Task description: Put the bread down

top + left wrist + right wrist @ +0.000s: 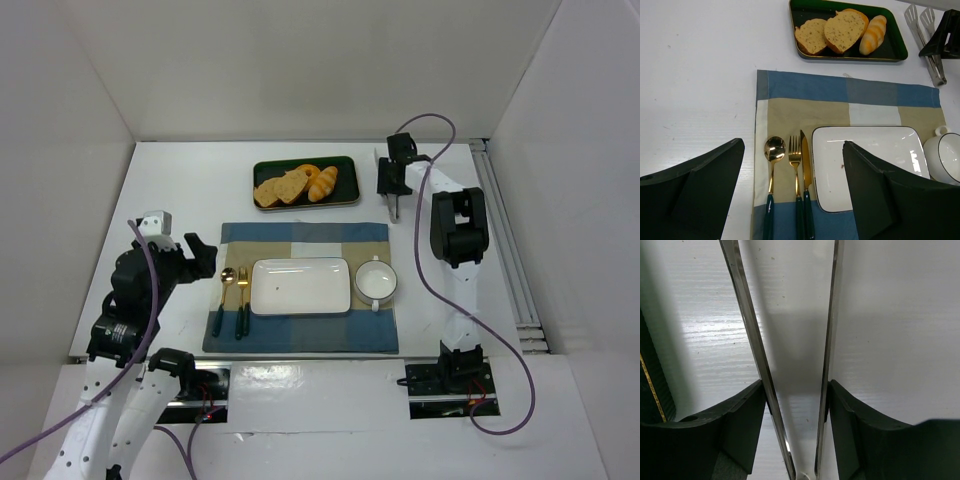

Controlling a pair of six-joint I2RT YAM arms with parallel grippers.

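Observation:
The bread [323,183] is a small golden ridged roll lying at the right end of the dark green tray [350,165], next to the toast slices [283,187]; the left wrist view shows the bread [873,34] too. My right gripper [390,185] is just right of the tray, shut on the metal tongs [393,208]. In the right wrist view both fingers [745,410] press on the outer sides of the two tongs arms [747,315], low over the white table. My left gripper [792,145] stands open and empty above the table's left side, left of the cutlery and the plate.
A blue and tan placemat [300,238] carries a white rectangular plate [300,286], a white cup [376,281] to its right, and a spoon, fork and knife [235,300] to its left. White walls close in the table on three sides.

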